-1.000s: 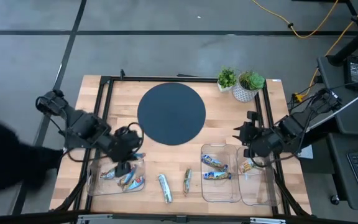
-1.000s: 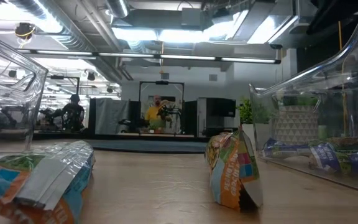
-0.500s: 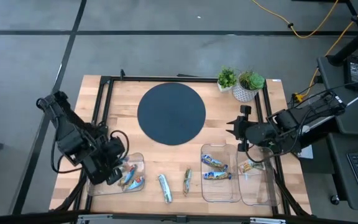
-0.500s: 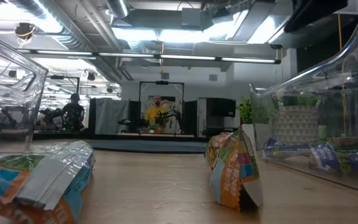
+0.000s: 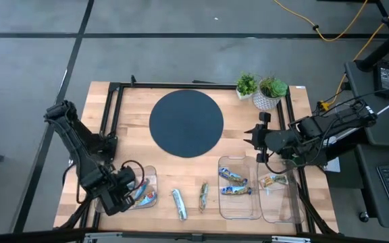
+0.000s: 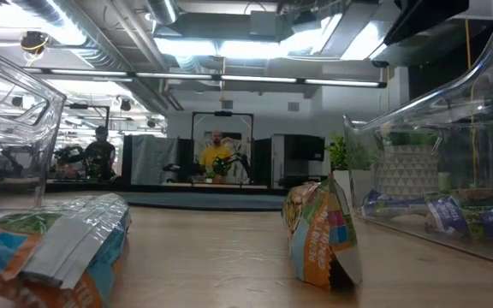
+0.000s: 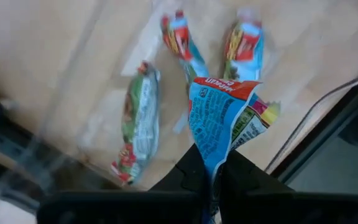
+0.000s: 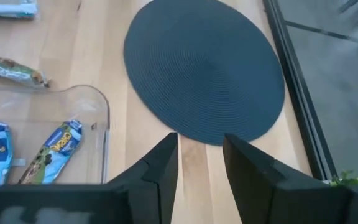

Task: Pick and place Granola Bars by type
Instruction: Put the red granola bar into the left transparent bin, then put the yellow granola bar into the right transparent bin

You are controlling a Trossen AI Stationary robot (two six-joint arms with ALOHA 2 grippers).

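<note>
My left gripper [image 5: 131,191] is over the clear tray [image 5: 148,177] at the table's near left and is shut on a blue granola bar [image 7: 219,118] with a red-orange top. Under it in the tray lie a green bar [image 7: 138,118] and two red-and-blue bars [image 7: 182,37] [image 7: 244,40]. A silver bar [image 5: 179,204] and a green bar [image 5: 203,196] lie flat on the wood near the front edge. My right gripper [image 5: 256,139] is open and holds nothing; it hovers between the dark round mat [image 5: 186,123] and the right-hand trays. My left gripper pinches the blue bar by one end of its wrapper [image 7: 214,169] between its two fingers. The fingers slant down from the table's near-left side. The rest of the bar sticks out past the fingertips over the tray, crumpled and a little twisted.
Two clear trays sit at the near right: one [image 5: 221,202] holds two blue bars [image 5: 234,183], the other [image 5: 281,206] holds one bar [image 5: 273,180]. Two potted plants [image 5: 262,90] stand at the far right corner. A black frame [image 5: 113,108] edges the table.
My left arm has drawn back from the tray's middle toward the near-left corner and has turned. My right gripper has moved away from the rightmost tray, toward the far edge and the mat. A dark shape at the left edge of the high view has gone.
</note>
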